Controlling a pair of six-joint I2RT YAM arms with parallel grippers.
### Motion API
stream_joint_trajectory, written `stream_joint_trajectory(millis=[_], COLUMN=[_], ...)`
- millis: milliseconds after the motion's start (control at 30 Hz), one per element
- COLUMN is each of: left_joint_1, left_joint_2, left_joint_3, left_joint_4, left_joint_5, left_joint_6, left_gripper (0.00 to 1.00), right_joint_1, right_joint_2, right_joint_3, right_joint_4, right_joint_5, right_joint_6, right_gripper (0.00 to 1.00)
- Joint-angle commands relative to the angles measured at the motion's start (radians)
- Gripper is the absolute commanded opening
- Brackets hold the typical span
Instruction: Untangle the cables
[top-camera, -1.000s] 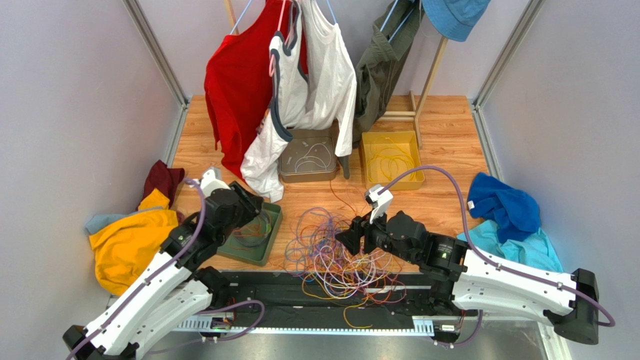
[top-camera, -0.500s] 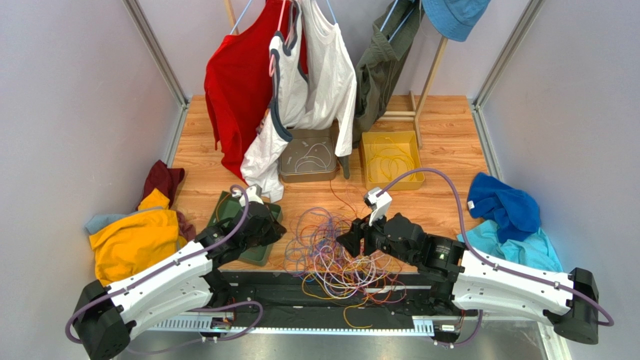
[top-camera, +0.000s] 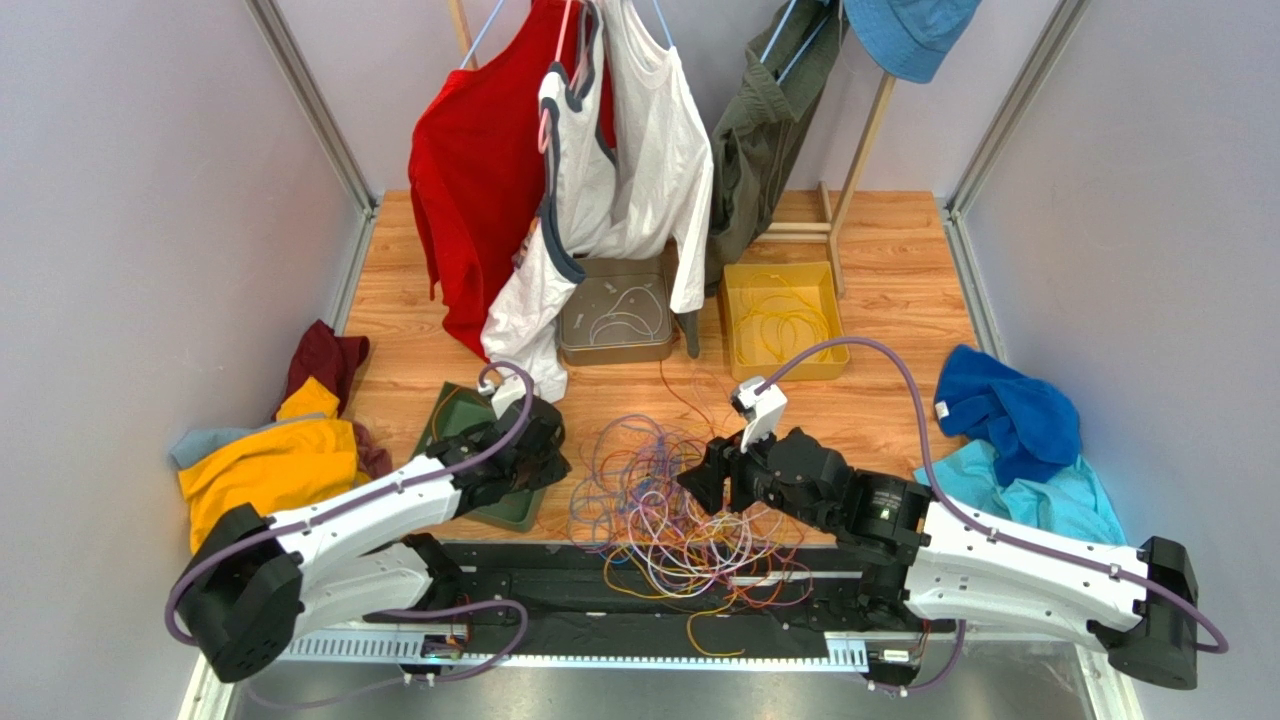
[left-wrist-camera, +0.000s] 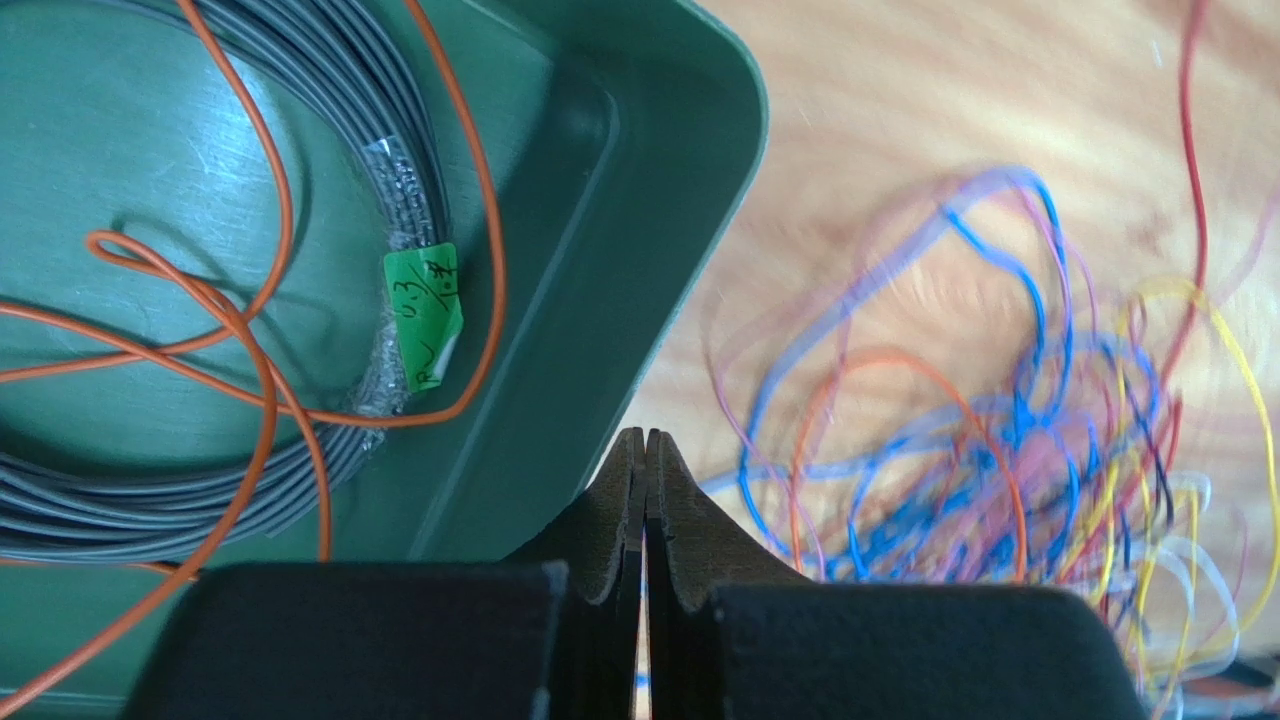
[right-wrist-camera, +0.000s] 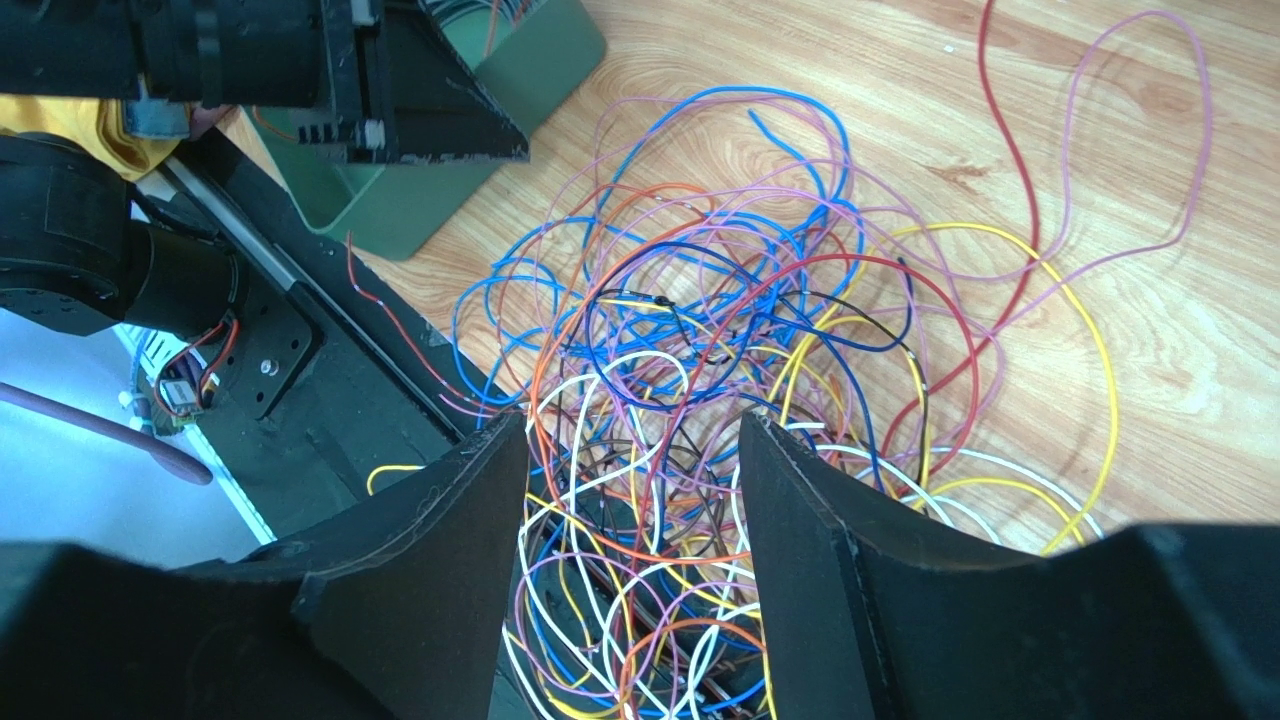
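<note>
1. Cables (top-camera: 661, 503) lie in one loose snarl on the wood between the two arms, just beside the green tray (top-camera: 519, 510). Left claw (top-camera: 538, 450) hangs over the tray's right edge. Right claw (top-camera: 706, 483) sits at the snarl's right side. The step in hand looks like choosing one strand to draw out.
2. Left wrist: the left claw's jaws are pressed together on nothing, over the tray rim. An orange wire (left-wrist-camera: 271, 390) and a grey coil (left-wrist-camera: 376, 165) lie in the tray. The snarl lies to the right, blurred. This claw must spread before it can help, and it would help best by pinning the heap down.
3. Right wrist: the right claw is spread wide and empty above the snarl's thick middle. An outlying strand, such as the yellow loop (right-wrist-camera: 1109, 375) or the red strand (right-wrist-camera: 987, 60) on the far side, is a better target than the dense core. Pinch one strand only, pull slowly away from the heap, and stop if the whole mass lifts.
</note>
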Motion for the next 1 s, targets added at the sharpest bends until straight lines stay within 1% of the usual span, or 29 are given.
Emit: stream_joint_trajectory(millis=[0, 133, 200, 233, 267, 300, 333, 367, 400, 467, 533, 567, 600, 633, 667, 700, 767, 800, 967], left_joint_1=[0.087, 0.141, 0.141, 0.141, 0.141, 0.139, 0.138, 0.132, 0.109, 0.072, 0.018, 0.002, -0.032, -0.048, -0.063, -0.089, -0.111, -0.12, -0.121], left_joint_2=[0.046, 0.066, 0.057, 0.034, 0.015, -0.006, -0.05, -0.072, -0.094, -0.146, -0.178, -0.184, -0.19, -0.198, -0.201, -0.2, -0.207, -0.209, -0.258], left_joint_3=[0.045, 0.106, 0.164, 0.178, 0.19, 0.191, 0.188, 0.185, 0.186, 0.203, 0.22, 0.227, 0.227, 0.226, 0.218, 0.214, 0.186, 0.172, 0.027], left_joint_4=[0.01, 0.009, 0.0, 0.009, 0.027, 0.053, 0.111, 0.136, 0.154, 0.173, 0.161, 0.151, 0.145, 0.142, 0.139, 0.128, 0.116, 0.118, 0.18], left_joint_5=[0.018, 0.029, 0.043, 0.056, 0.104, 0.136, 0.171, 0.22, 0.225, 0.24, 0.238, 0.234, 0.207, 0.201, 0.182, 0.173, 0.143, 0.144, 0.181], left_joint_6=[0.021, 0.076, 0.107, 0.142, 0.162, 0.197, 0.211, 0.224, 0.248, 0.28, 0.33, 0.34, 0.363, 0.37, 0.373, 0.376, 0.365, 0.347, 0.275], left_gripper=[0.0, 0.0, 0.0, 0.01, 0.06, 0.12, 0.3, 0.39, 0.53, 0.62, 0.64, 0.65, 0.65, 0.66, 0.75, 0.75, 0.76, 0.77, 0.77], right_joint_1=[0.005, 0.005, 0.005, 0.005, 0.005, 0.005, 0.005, 0.005, 0.005, 0.005, 0.005, 0.005, 0.005, 0.003, 0.003, 0.003, 0.003, 0.003, 0.003], right_joint_2=[-0.039, -0.05, -0.057, -0.059, -0.063, -0.063, -0.063, -0.06, -0.062, -0.077, -0.103, -0.138, -0.157, -0.175, -0.201, -0.206, -0.186, -0.166, 0.028], right_joint_3=[0.005, 0.011, 0.014, 0.014, 0.014, 0.012, 0.017, 0.018, 0.021, 0.031, 0.031, 0.023, 0.017, 0.009, 0.0, 0.003, 0.005, 0.008, 0.028], right_joint_4=[-0.018, -0.037, -0.049, -0.052, -0.057, -0.06, -0.064, -0.078, -0.086, -0.092, -0.071, -0.031, -0.011, 0.012, 0.032, 0.025, 0.014, 0.002, -0.086], right_joint_5=[0.041, 0.051, 0.063, 0.067, 0.074, 0.096, 0.118, 0.141, 0.188, 0.247, 0.271, 0.282, 0.305, 0.317, 0.336, 0.327, 0.27, 0.262, 0.207], right_joint_6=[0.018, 0.018, 0.018, 0.015, 0.012, 0.014, 0.015, 0.024, 0.027, 0.031, 0.011, 0.0, -0.005, -0.003, 0.006, -0.008, -0.049, -0.043, 0.014], right_gripper=[0.58, 0.58, 0.58, 0.59, 0.6, 0.62, 0.62, 0.63, 0.64, 0.66, 0.68, 0.68, 0.73, 0.79, 0.89, 0.97, 0.97, 0.97, 0.93])
